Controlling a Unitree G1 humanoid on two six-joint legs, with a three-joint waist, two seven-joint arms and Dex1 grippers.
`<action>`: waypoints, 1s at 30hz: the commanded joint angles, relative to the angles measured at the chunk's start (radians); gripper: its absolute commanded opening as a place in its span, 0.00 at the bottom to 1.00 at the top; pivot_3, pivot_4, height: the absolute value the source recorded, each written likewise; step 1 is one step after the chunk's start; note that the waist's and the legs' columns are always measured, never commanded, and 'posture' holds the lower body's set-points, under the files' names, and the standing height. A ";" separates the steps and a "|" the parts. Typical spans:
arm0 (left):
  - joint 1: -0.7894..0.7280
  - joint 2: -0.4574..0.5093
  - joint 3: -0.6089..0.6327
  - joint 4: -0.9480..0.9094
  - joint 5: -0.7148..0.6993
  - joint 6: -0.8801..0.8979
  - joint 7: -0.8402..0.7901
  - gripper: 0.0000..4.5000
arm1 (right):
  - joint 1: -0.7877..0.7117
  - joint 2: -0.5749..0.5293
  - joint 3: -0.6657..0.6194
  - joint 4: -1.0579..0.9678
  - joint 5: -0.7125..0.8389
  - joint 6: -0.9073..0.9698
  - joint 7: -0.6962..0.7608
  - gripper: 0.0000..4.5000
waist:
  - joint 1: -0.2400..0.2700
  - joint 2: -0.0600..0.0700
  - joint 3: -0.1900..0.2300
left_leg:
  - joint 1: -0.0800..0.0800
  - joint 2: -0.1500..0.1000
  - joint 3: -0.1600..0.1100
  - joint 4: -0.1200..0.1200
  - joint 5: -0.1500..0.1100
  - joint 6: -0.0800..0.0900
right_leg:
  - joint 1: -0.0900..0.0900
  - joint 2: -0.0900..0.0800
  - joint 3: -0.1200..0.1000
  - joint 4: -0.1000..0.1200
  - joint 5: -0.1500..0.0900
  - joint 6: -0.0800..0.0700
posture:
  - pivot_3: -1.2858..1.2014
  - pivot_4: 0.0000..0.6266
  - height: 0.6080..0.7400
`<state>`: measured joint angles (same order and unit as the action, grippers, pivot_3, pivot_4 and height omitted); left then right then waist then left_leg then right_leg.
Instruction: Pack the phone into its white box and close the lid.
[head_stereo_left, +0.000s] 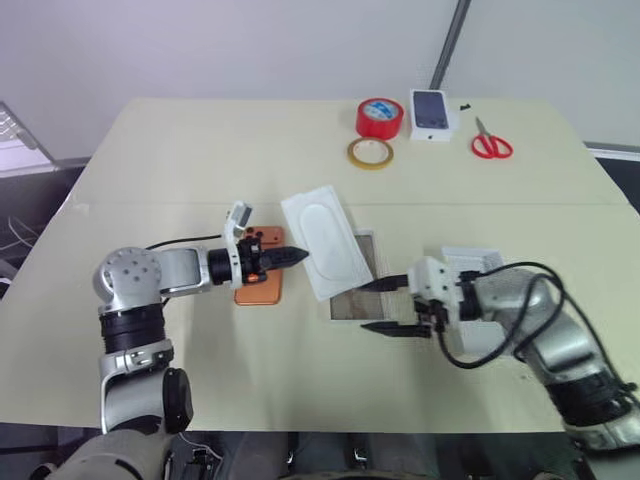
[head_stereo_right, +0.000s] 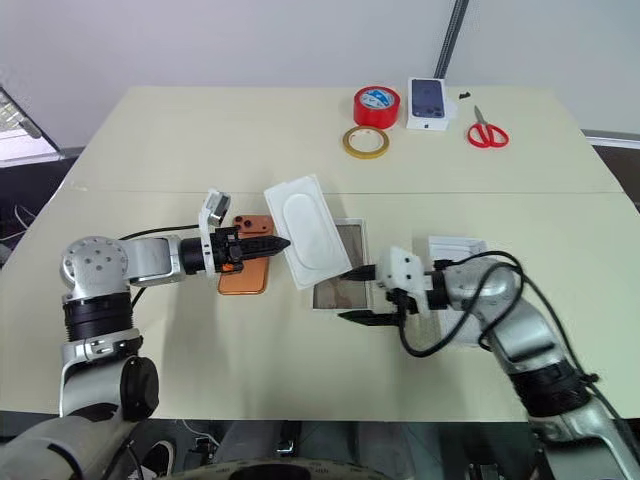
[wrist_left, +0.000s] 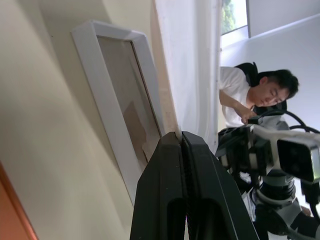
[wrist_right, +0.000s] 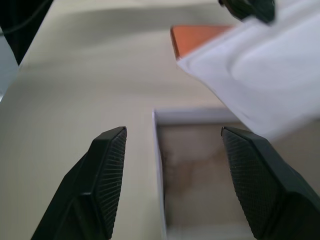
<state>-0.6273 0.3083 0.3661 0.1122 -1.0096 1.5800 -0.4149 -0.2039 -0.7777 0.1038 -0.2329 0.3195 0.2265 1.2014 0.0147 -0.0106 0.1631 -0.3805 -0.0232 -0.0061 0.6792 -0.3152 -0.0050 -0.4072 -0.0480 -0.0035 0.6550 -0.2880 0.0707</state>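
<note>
Pinching insert (head_stereo_right: 305, 231) edge, left gripper (head_stereo_right: 283, 243) lifts it above white box (head_stereo_right: 341, 297) (right gripper (head_stereo_right: 352, 294) spread).

— How is the pale cream desk (head_stereo_left: 200, 150) finished?
— A smooth, matt surface is seen. The shallow white cardboard box (head_stereo_right: 340, 297) is matt, its grey-brown floor dull and papery.
— And the flat white moulded insert (head_stereo_right: 305, 232)?
— Smooth, faintly sheened. The flat copper-orange phone (head_stereo_right: 243, 278) looks satin; black finger pads (wrist_right: 112, 170) are finely ribbed.
</note>
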 joint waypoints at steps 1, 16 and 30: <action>0.003 -0.007 -0.029 -0.029 0.002 -0.023 -0.028 0.00 | 0.049 -0.039 -0.085 0.003 -0.010 -0.069 -0.014 0.73 | -0.003 0.000 0.000 | 0.000 0.000 0.000 0.000 0.000 0.000 | 0.000 0.000 0.000 0.000 0.000 0.000 | 0.52 0.24 1.00; -0.023 -0.011 -0.165 0.045 0.064 -0.086 -0.108 0.56 | 0.063 -0.034 -0.178 0.076 -0.007 -0.096 -0.111 0.74 | -0.002 0.000 0.000 | -0.001 0.000 0.000 0.000 0.003 -0.004 | 0.000 0.000 0.000 0.000 0.000 0.000 | 0.52 0.24 1.00; 0.110 0.128 -0.308 -0.175 0.382 -0.720 -0.253 1.00 | -0.128 0.157 -0.054 0.049 -0.033 -0.029 -0.243 0.45 | -0.021 0.001 0.000 | 0.000 0.000 0.000 -0.002 0.004 -0.007 | -0.002 0.001 0.000 0.001 0.000 0.000 | 0.52 0.24 1.00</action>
<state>-0.5174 0.4187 0.0519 -0.0229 -0.6684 0.9712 -0.6247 -0.3263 -0.6351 0.0232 -0.1540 0.3111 0.2121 0.9738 -0.0064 -0.0100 0.1631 -0.3809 -0.0230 -0.0060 0.6763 -0.3110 -0.0119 -0.4093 -0.0475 -0.0035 0.6549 -0.2880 0.0706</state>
